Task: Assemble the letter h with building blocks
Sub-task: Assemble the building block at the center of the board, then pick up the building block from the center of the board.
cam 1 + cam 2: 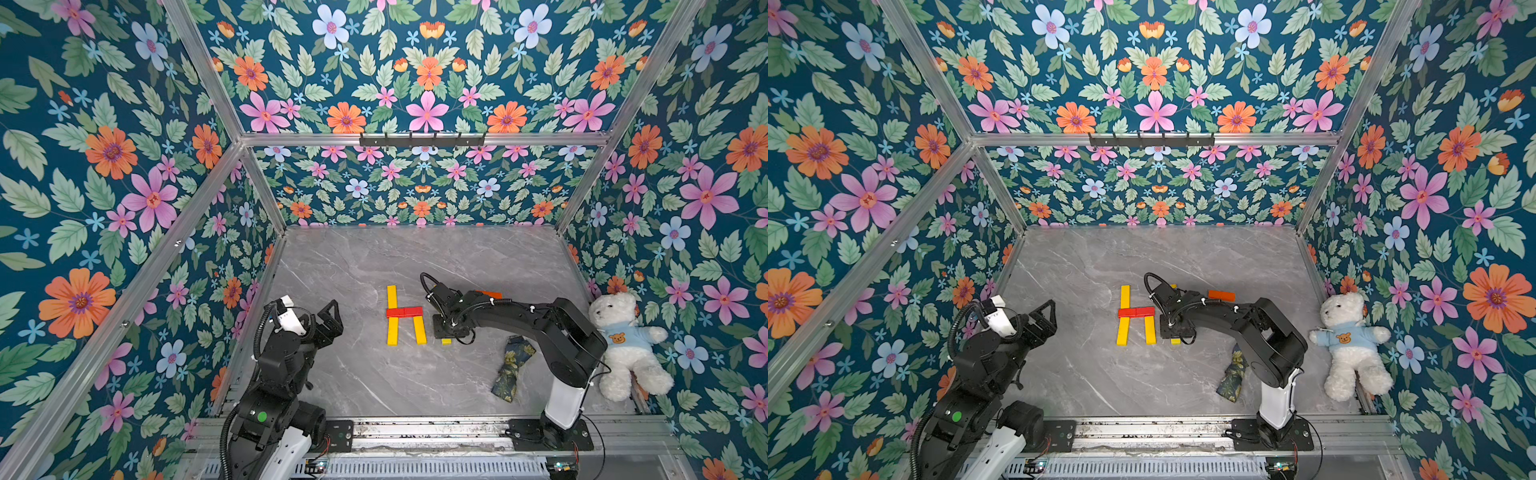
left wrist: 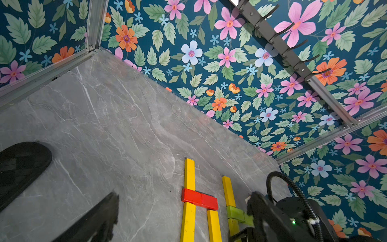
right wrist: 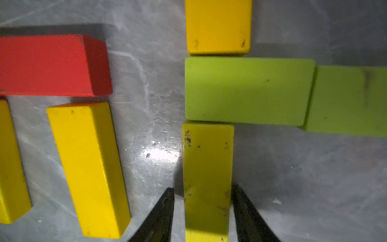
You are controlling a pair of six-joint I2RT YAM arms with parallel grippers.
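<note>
**Right arm** (image 1: 519, 316) (black, white at the base) reaches low across the grey marble-patterned tabletop (image 1: 374, 257), wrist bent so the right gripper (image 3: 202, 211) points straight down. Its 2 black fingertips (image 3: 163, 215) straddle the near end of a glossy yellow rectangular bar (image 3: 207, 163) lying flat. One tip is against the bar and the other is parted from it by a sliver, so the jaws are slightly apart and clamp nothing.

**Left arm** (image 1: 278, 365) sits folded at the table's left edge, left gripper (image 1: 332, 320) raised, fingers spread and empty.

1 white teddy bear in a blue shirt (image 1: 623, 345) and 1 dark floral cloth scrap (image 1: 511, 368) lie on the right.

The flat-block letter h (image 1: 392, 328) lies mid-table, just left of the right gripper: 3 yellow bars and 2 short red blocks (image 1: 405, 312). Beside it are 2 yellow bars and 2 lime-green blocks (image 3: 247, 90) touching end to end.

1 orange bar (image 1: 1221, 296) shows, half hidden behind the right arm. In both top views that arm covers the lime-green blocks.
</note>
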